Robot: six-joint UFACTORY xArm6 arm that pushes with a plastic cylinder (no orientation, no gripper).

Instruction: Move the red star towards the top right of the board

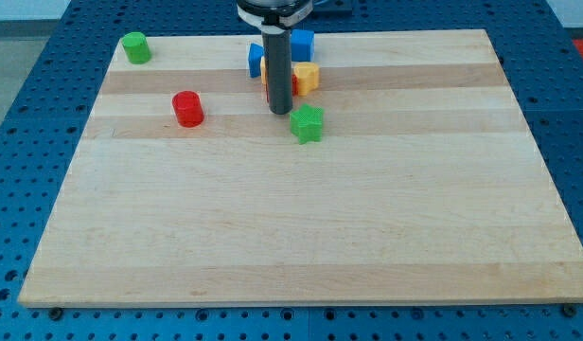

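My tip (pixel 279 112) rests on the board near the view's top centre. Only a thin red sliver, probably the red star (pixel 293 85), shows just right of the rod, which hides the rest. It is squeezed against a yellow block (pixel 308 77). The tip is just below this cluster. A green star (pixel 308 124) lies close to the tip's right and slightly below it.
Two blue blocks (pixel 256 59) (pixel 302 42) sit above the cluster, beside the rod. A red cylinder (pixel 187 108) stands to the left. A green cylinder (pixel 134 46) is at the board's top left corner. The wooden board (pixel 301 227) lies on a blue perforated table.
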